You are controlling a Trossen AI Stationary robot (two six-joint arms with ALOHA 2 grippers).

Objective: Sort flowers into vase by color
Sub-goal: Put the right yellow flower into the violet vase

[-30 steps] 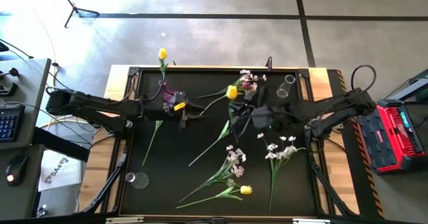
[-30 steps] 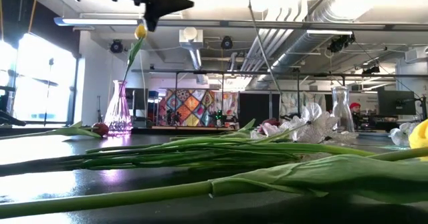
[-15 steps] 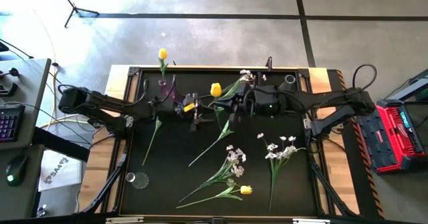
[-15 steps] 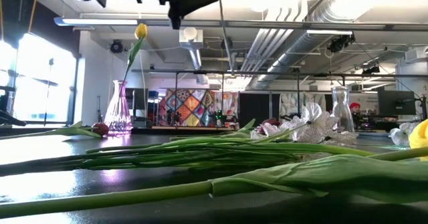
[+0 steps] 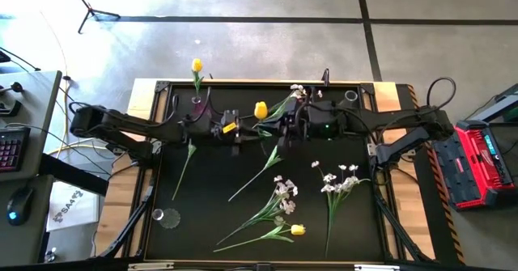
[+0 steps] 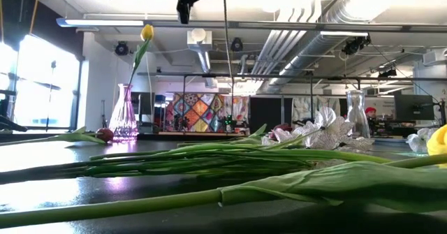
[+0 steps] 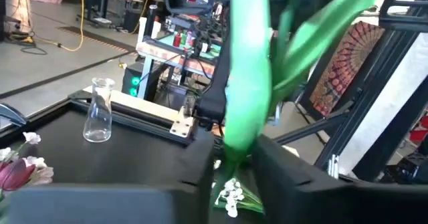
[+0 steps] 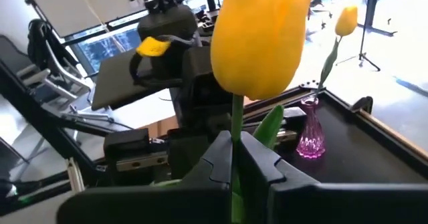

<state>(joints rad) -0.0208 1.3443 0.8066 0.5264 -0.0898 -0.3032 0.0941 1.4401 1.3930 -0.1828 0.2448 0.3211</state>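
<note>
Above the table's far edge, the right gripper (image 8: 235, 158) pinches a yellow tulip (image 5: 261, 109) upright below its bloom, while the left gripper (image 7: 234, 158), nearer the pink vase (image 5: 197, 103), closes on its stem lower down

Daylight floods the low view from the window (image 6: 38, 80) at 9 o'clock, and ceiling strip lights (image 6: 230, 23) glare at 12 o'clock. The black tabletop (image 6: 63, 185) mirrors that brightness. Near stems (image 6: 293, 181) blur. In the left wrist view the green stem (image 7: 246, 83) smears out of focus; overhead light is even, shadows faint.
</note>
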